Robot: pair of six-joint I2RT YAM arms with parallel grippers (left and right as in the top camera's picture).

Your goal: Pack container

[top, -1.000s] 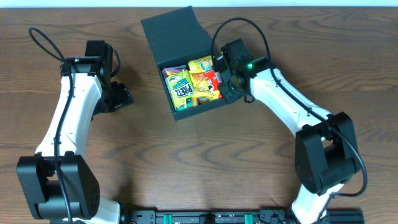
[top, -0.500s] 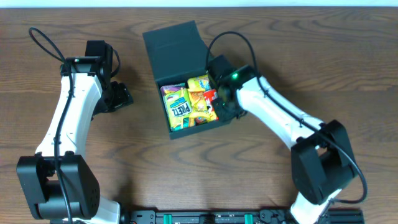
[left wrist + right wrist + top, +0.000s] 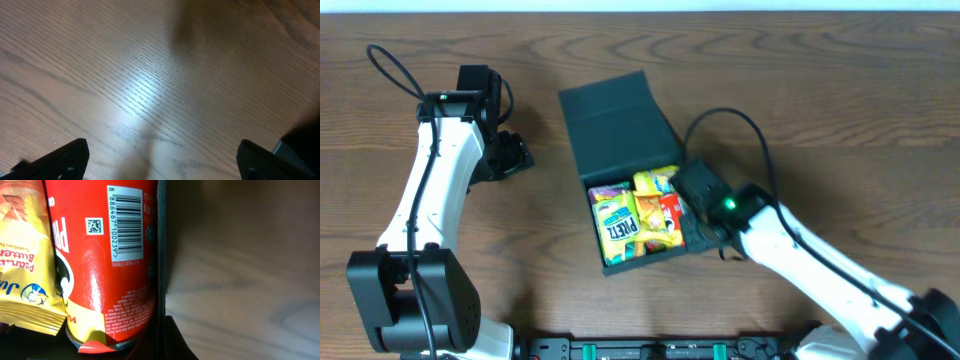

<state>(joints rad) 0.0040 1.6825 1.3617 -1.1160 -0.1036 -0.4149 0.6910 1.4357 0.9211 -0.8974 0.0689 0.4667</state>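
The dark teal-black container stands mid-table with its flap lid open toward the back. Inside lie a green packet, yellow packets and a red can. My right gripper is at the container's right wall. In the right wrist view the wall runs edge-on between my fingers, which are shut on it, with the red can and a yellow packet just inside. My left gripper is open and empty over bare wood, left of the container.
The table is brown wood. A black cable loops above my right arm. A black rail runs along the front edge.
The container has slid toward the front edge and slightly right, with my right gripper on its right wall. The right arm has drawn back. The left arm has not moved.
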